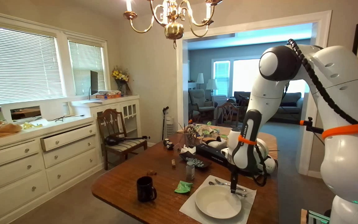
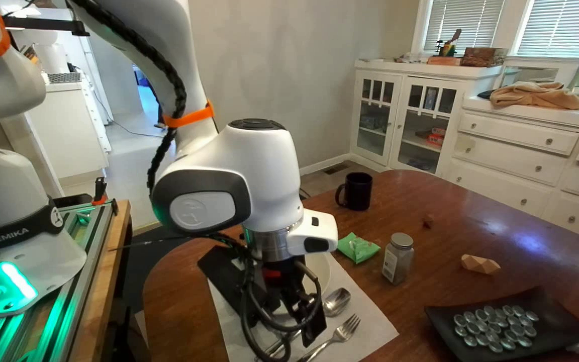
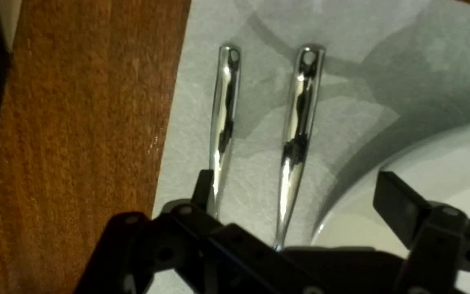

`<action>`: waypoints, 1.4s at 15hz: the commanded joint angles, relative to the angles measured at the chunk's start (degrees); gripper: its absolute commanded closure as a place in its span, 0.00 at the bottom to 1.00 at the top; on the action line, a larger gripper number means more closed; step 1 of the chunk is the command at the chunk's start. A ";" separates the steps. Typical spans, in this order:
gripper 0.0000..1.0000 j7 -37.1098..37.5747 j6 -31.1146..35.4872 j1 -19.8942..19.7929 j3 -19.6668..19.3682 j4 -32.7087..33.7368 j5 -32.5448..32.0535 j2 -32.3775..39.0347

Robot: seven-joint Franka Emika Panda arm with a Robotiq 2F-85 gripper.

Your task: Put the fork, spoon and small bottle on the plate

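The white plate (image 1: 218,202) lies on the pale placemat; its rim shows in the wrist view (image 3: 353,220). The fork (image 2: 346,329) and spoon (image 2: 337,301) lie side by side beside the plate, the spoon nearer it. In the wrist view the spoon handle (image 3: 300,110) is between my open fingers, and the fork handle (image 3: 225,106) runs by the left finger. My gripper (image 3: 296,190) is open and empty, pointing down over the handles (image 1: 233,190), right finger over the plate's edge. The small bottle (image 1: 190,171) stands upright off the placemat, also in an exterior view (image 2: 398,259).
A black mug (image 1: 145,189) and a green packet (image 1: 183,187) are near the plate. A black dish with glass beads (image 2: 510,332) and a wooden block (image 2: 480,264) are beyond the bottle. A dark box (image 1: 211,153) lies farther back. The placemat (image 1: 210,179) lies near the table's edge.
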 commanded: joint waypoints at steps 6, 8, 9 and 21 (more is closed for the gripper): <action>0.00 -6.03 0.17 -17.30 15.31 1.69 8.89 1.26; 0.00 -8.32 -1.64 -23.69 20.23 3.30 8.82 2.51; 0.00 -10.46 -2.73 -27.26 23.08 4.50 8.51 3.90; 0.07 -33.50 -20.57 -31.24 27.31 16.39 20.86 9.13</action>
